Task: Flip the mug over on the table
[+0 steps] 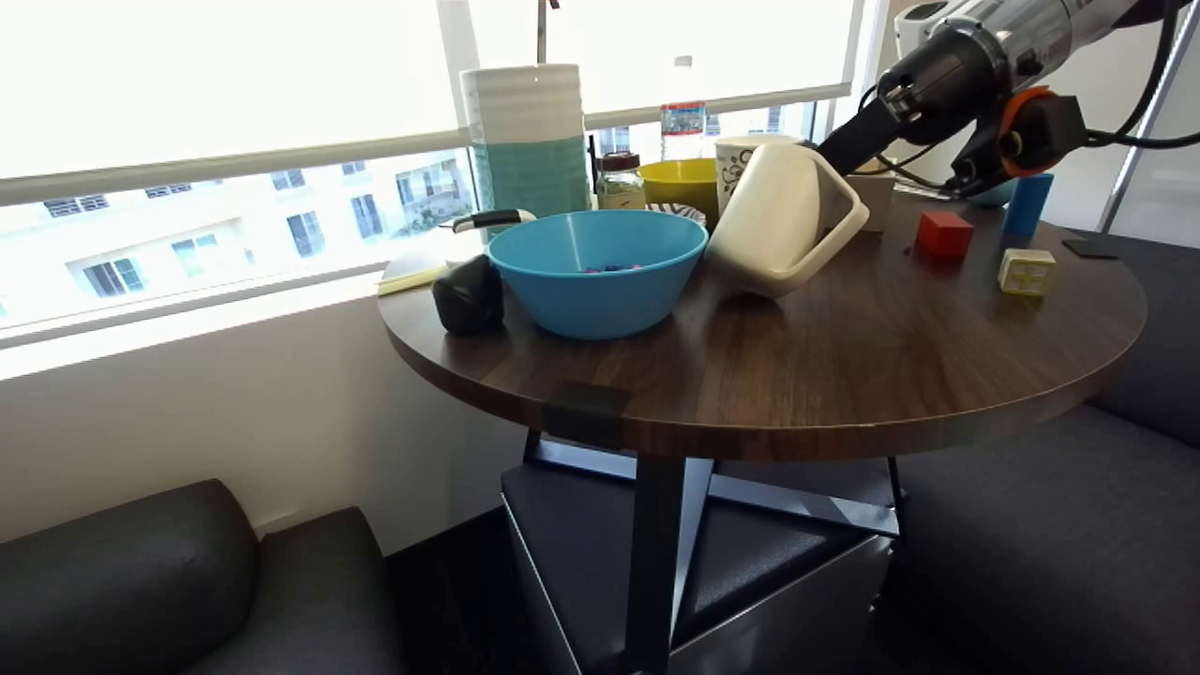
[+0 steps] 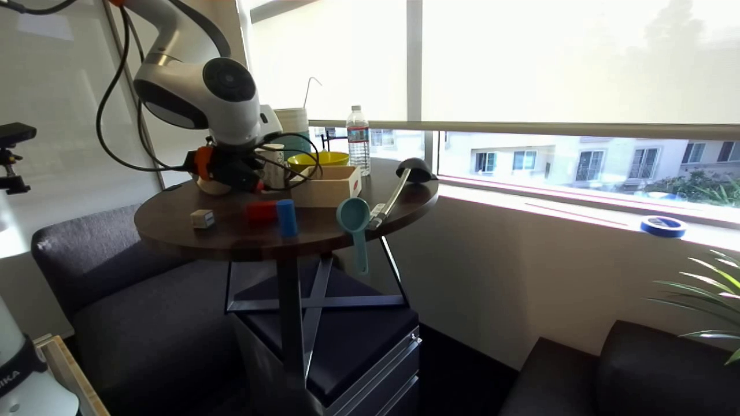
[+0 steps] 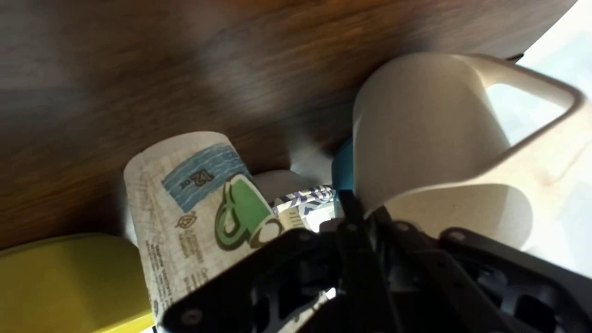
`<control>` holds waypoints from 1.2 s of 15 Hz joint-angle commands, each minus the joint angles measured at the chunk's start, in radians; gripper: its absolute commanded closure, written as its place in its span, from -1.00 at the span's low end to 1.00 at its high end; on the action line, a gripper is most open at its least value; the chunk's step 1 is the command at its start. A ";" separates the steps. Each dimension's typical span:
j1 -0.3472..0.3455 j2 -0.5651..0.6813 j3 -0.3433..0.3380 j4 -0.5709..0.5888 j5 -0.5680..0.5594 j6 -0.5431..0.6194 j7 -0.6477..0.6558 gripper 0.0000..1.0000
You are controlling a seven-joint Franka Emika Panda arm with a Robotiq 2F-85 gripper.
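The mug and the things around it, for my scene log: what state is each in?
Mug, tilted and gripped
Gripper, shut on the mug
Blue bowl, upright, something inside too small to make out
Patterned cup, upright
Yellow bowl, upright
Jar, lidded
Water bottle, upright and capped
Pale box, open at the top
Blue cylinder, standing on end
Tape roll, lying flat
Window shade, partly lowered

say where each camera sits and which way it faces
Wrist view: behind the black end effector, visible at bottom; faces the tilted cream-white cylindrical mug.
An exterior view: nearer the round blue bowl, facing across the round brown wooden table toward the window; silver wrist and end effector upper right.
An exterior view: nearer the blue cylinder, facing that window; white arm upper left.
Both exterior views share table, window, blue cylinder, yellow bowl.
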 commanded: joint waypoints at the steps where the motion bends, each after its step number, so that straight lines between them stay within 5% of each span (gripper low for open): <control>1: -0.017 -0.007 0.029 -0.029 -0.005 0.056 0.022 0.35; 11: -0.020 -0.064 0.057 -0.066 -0.102 0.103 0.162 -0.95; 18: -0.034 -0.171 0.095 -0.093 -0.538 0.142 0.445 -1.00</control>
